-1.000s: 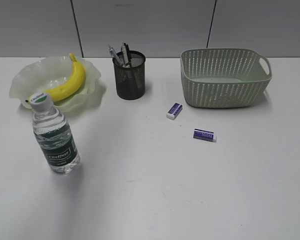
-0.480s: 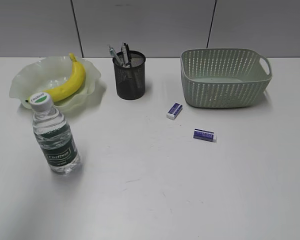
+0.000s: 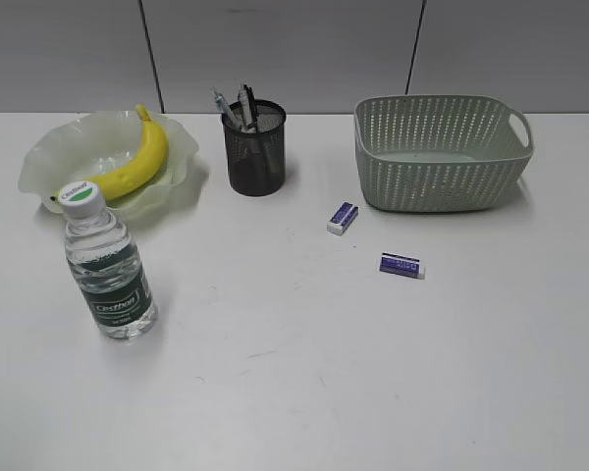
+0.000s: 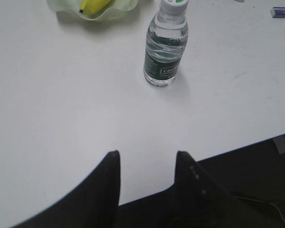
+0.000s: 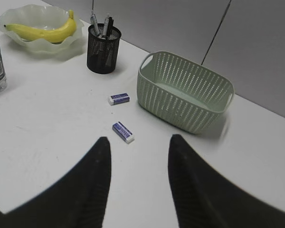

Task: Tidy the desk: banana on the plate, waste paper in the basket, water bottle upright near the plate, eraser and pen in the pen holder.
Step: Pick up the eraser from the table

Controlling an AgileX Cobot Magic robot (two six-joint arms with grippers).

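The banana [image 3: 142,157] lies in the wavy green plate [image 3: 39,169] at the back left of the desk [image 3: 294,373]. In front of the plate the water bottle [image 3: 108,270] stands upright. Pens [image 3: 241,106] stick out of the black mesh pen holder [image 3: 255,152]. Two purple-sleeved erasers [image 3: 343,218] [image 3: 401,265] lie on the desk near the basket [image 3: 442,157]. The waste paper shows in no view. My left gripper [image 4: 147,154] hangs open over the desk's front edge, well short of the bottle [image 4: 166,45]. My right gripper [image 5: 140,140] is open and empty, well short of the nearer eraser [image 5: 123,132].
Neither arm appears in the exterior view. A grey panelled wall [image 3: 294,49] runs behind the desk. The desk's front edge [image 4: 237,149] shows in the left wrist view, with dark floor beyond it.
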